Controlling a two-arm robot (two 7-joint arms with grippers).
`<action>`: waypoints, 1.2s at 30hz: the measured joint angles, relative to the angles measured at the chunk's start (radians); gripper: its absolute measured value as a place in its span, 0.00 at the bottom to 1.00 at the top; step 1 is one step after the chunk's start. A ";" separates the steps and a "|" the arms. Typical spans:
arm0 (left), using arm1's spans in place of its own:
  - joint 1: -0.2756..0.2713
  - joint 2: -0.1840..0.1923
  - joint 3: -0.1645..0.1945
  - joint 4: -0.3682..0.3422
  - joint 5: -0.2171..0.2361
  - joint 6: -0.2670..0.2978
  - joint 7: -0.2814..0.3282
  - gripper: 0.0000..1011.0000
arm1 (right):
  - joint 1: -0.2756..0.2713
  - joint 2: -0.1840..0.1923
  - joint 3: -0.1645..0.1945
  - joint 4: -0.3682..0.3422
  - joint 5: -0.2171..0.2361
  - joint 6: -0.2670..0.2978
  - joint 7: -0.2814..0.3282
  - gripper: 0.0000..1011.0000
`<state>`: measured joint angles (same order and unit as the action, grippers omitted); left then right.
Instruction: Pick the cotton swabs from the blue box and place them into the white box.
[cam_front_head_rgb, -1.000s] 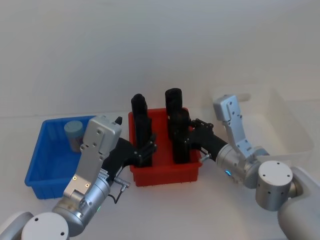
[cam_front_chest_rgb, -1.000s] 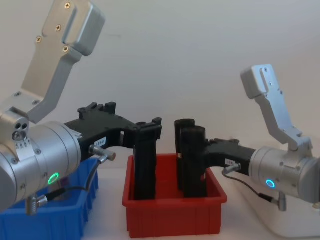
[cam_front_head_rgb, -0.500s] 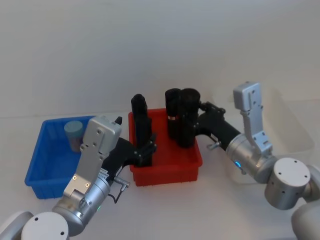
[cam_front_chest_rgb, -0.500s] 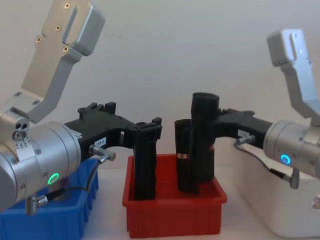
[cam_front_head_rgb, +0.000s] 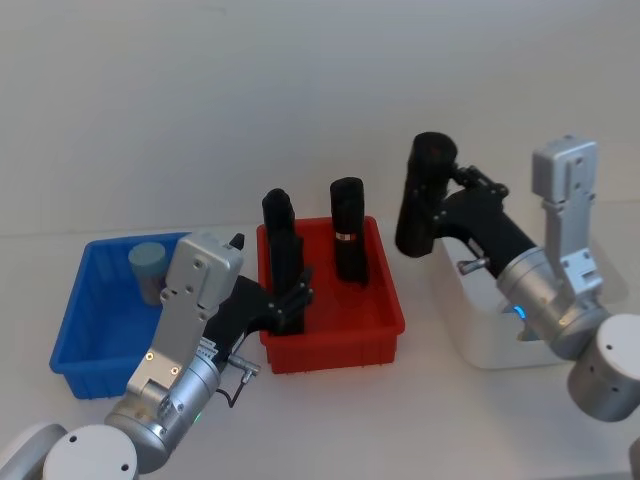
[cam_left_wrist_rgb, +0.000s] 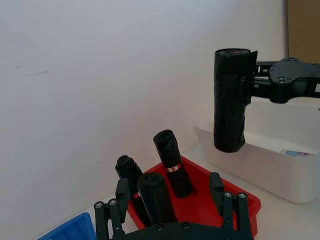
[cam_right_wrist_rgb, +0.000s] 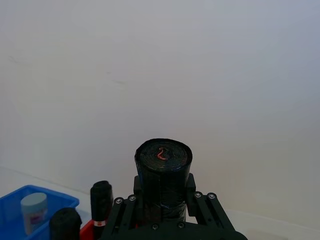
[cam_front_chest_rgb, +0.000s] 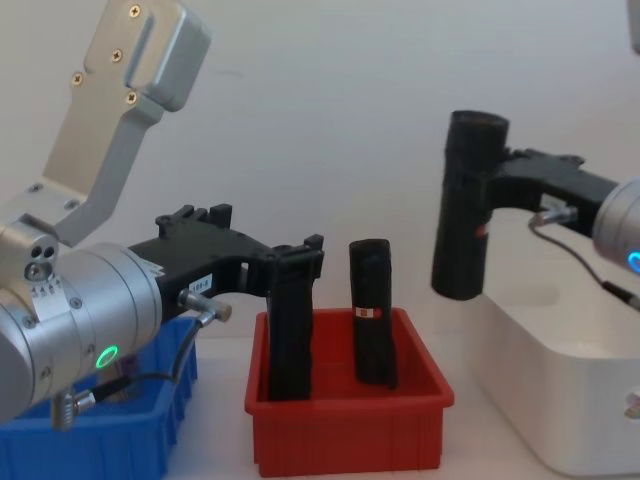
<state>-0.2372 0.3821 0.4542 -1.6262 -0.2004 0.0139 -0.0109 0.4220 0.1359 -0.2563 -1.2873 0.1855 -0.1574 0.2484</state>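
Now the right pincer (cam_front_head_rgb: 428, 205) has lifted a black roll (cam_front_head_rgb: 424, 195) from the red box (cam_front_head_rgb: 335, 325) toward the white box (cam_front_head_rgb: 480, 345). Left pincer (cam_front_head_rgb: 288, 290) pinches another. Cotton swabs (cam_front_head_rgb: 150, 270) wait in the blue box (cam_front_head_rgb: 95, 345).

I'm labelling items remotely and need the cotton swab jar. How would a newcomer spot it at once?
Start at the blue box, the ribbed bin left of the red bin. In its far corner stands the cotton swab jar, alone. It is short, clear and pale-lidded, unlike the tall black rolls next door.
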 joint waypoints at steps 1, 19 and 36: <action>0.000 0.000 0.000 0.000 0.000 0.000 0.000 0.99 | -0.005 0.004 0.004 -0.013 0.000 0.001 -0.008 0.45; 0.000 0.000 0.000 0.000 0.000 0.000 0.000 0.99 | -0.066 0.080 0.078 -0.142 0.011 0.068 -0.154 0.45; 0.000 0.000 0.000 0.000 0.000 0.000 0.000 0.99 | -0.010 0.071 0.084 0.020 0.018 0.082 -0.120 0.45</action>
<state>-0.2372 0.3821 0.4542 -1.6262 -0.2003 0.0138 -0.0109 0.4121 0.2069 -0.1726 -1.2675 0.2033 -0.0750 0.1280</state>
